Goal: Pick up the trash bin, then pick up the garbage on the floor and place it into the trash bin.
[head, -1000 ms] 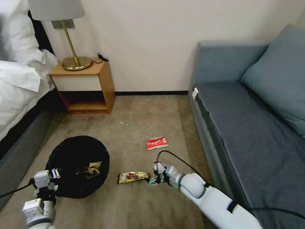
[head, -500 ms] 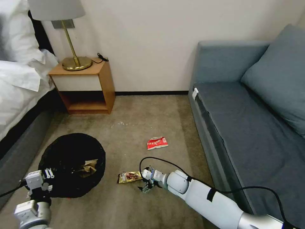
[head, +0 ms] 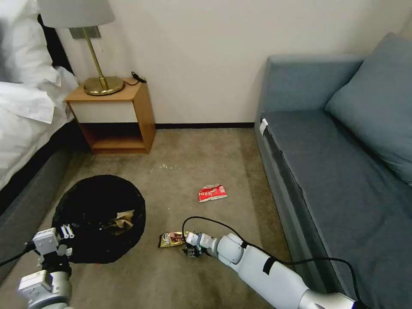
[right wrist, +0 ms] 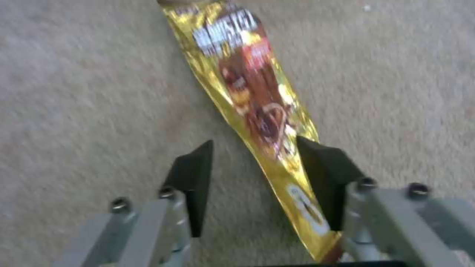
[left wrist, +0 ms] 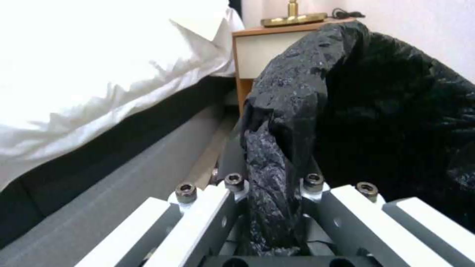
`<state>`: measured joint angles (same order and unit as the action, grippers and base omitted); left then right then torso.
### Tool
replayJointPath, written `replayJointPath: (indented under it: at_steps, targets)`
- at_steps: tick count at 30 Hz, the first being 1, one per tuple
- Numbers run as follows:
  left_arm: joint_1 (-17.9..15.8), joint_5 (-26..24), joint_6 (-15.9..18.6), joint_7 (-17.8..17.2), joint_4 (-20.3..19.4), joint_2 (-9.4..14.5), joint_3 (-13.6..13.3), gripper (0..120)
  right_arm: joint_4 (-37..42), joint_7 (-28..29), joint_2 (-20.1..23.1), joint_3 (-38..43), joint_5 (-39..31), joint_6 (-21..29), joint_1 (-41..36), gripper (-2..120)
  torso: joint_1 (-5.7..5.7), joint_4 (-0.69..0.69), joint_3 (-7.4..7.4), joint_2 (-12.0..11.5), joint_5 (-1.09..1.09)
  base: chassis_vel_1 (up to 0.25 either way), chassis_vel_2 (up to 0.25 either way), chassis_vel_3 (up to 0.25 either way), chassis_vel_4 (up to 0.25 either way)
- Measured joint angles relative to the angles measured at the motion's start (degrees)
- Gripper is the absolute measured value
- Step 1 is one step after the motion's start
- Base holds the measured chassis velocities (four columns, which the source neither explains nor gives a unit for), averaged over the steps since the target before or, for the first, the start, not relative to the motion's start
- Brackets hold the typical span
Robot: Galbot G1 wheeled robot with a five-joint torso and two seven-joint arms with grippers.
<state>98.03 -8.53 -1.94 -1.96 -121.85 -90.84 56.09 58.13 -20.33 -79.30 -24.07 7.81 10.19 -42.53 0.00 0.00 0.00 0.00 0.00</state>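
Right gripper (right wrist: 255,155) has advanced, spread astride one wrapper (right wrist: 257,107); left gripper (left wrist: 274,189) seemingly clamps bin (head: 98,206).

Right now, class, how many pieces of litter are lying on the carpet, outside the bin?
2. The gold snack wrapper lies between the right hand's open fingers; the red-and-white packet lies nearer the sofa. More may be hidden.

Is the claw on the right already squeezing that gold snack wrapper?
Apart. In the right wrist view the open right claw straddles the gold wrapper, with carpet visible between one finger and it.
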Motion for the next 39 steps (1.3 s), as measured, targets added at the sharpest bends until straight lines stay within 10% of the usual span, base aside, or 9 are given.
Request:
replayJointPath:
  at_steps: [12,26,39]
  targets:
    - [0.1,0.0,0.0,0.0,0.2,0.5,-0.1,6,-1.1,1.9,-1.2,2.5,1.4,-0.5,-1.2,0,0.00,0.00,0.00,0.0,0.00,0.000,0.000,0.000,0.000]
    - [-0.4,0.0,0.0,0.1,1.3,1.7,-0.5,6,0.7,3.0,-0.4,4.3,0.0,-1.4,-1.9,0,0.00,0.01,0.00,0.0,0.01,0.000,0.000,0.000,0.000]
    - [-1.3,-1.1,0.0,0.1,3.4,3.7,-0.5,6,20.5,7.0,11.6,8.1,-13.9,-3.0,-7.3,0,0.00,0.00,0.00,0.0,0.01,0.000,0.000,0.000,0.000]
